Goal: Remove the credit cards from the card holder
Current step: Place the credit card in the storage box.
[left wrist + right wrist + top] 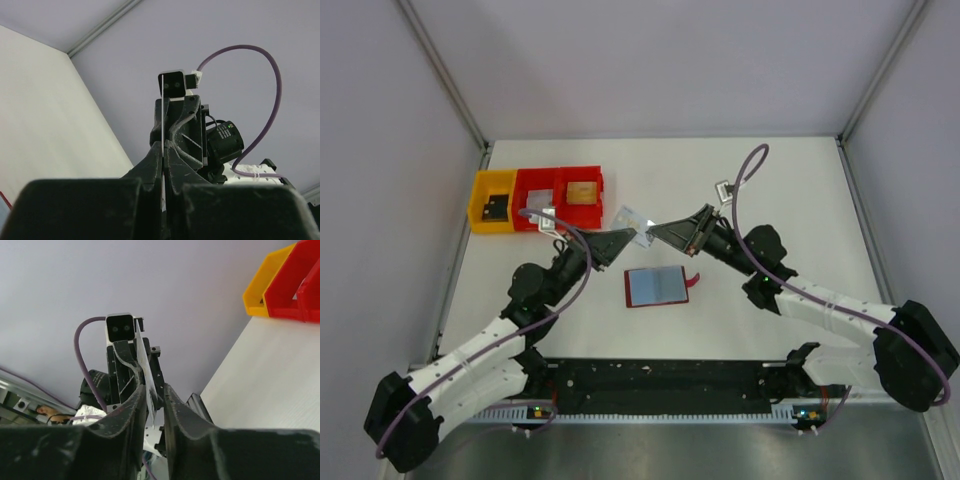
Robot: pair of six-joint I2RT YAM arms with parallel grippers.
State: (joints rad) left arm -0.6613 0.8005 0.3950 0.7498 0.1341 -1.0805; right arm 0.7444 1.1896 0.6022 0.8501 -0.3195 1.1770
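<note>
The card holder [656, 286] lies open and flat on the table, red-edged with grey-blue inside. A silvery credit card [635, 221] is held in the air above and behind it, between the two grippers. My left gripper [631, 237] is shut on the card, which shows edge-on as a thin pale line [163, 115] clamped between its fingers [164, 150]. My right gripper [656, 232] faces it tip to tip. In the right wrist view the card [145, 367] reaches between my right gripper's [155, 390] parted fingers, with a gap on one side.
A yellow bin [492, 200] and red bins [560, 193] stand at the back left, holding small items; they also show in the right wrist view [280, 285]. A red tab [695, 277] sticks out at the wallet's right edge. Walls enclose the table.
</note>
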